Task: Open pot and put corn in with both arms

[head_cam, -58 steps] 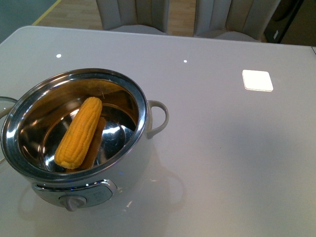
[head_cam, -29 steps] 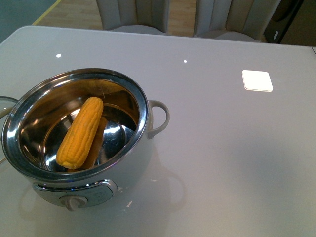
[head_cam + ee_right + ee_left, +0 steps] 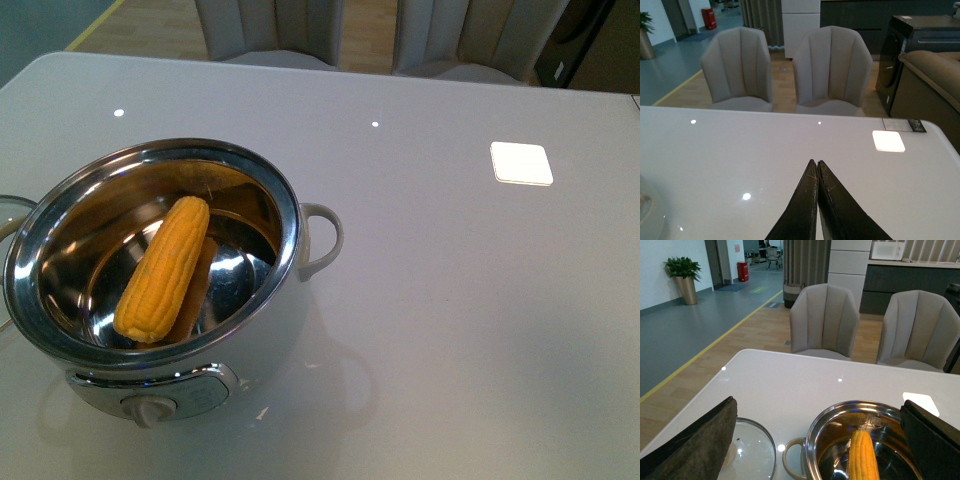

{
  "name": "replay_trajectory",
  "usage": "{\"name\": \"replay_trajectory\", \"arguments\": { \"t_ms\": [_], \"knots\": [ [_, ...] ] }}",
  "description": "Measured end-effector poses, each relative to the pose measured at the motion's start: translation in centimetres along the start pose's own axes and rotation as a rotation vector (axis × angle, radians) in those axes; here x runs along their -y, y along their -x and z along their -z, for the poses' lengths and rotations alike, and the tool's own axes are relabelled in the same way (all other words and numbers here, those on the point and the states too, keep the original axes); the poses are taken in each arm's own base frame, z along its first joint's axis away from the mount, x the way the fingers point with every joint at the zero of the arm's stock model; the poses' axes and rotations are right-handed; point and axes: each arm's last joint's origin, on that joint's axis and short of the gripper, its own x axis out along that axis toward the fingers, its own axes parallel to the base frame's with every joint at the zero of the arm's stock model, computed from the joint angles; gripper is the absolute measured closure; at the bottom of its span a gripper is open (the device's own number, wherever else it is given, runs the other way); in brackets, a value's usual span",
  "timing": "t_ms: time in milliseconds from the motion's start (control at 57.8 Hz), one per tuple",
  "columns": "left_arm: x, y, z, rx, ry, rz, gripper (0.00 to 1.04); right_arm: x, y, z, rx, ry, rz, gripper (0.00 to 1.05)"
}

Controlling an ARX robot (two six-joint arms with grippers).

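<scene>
The pot [image 3: 290,290] stands uncovered at the table's near left, its knob panel facing me. The corn [image 3: 162,268] lies inside it, slanted along the steel bottom. In the left wrist view the pot [image 3: 812,440] and corn [image 3: 862,457] sit below my left gripper [image 3: 820,437], whose black fingers [image 3: 695,442] stand wide apart and empty. The glass lid [image 3: 752,450] lies on the table beside the pot. My right gripper [image 3: 817,163] is shut and empty above bare table, away from the pot. Neither arm shows in the front view.
The white table [image 3: 450,300] carries a bright square light patch [image 3: 521,162] at the far right. Two grey chairs [image 3: 825,320] stand behind the far edge. The lid's rim shows at the front view's left edge [image 3: 12,205].
</scene>
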Motion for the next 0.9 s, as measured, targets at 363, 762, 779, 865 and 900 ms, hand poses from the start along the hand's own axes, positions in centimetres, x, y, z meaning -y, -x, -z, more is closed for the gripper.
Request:
{"name": "replay_trajectory", "arguments": {
  "t_ms": [363,762,779,865,900],
  "knots": [
    [0.0,0.0,0.0,0.0,0.0,0.0,0.07,0.0,1.0,0.4,0.028,0.0,-0.001,1.03],
    [0.0,0.0,0.0,0.0,0.0,0.0,0.07,0.0,1.9,0.4,0.027,0.0,-0.001,1.03],
    [0.0,0.0,0.0,0.0,0.0,0.0,0.07,0.0,1.9,0.4,0.027,0.0,-0.001,1.03],
    [0.0,0.0,0.0,0.0,0.0,0.0,0.07,0.0,2.0,0.5,0.027,0.0,-0.001,1.03],
    [0.0,0.0,0.0,0.0,0.0,0.0,0.07,0.0,2.3,0.6,0.017,0.0,0.0,1.03]
  ]
}}
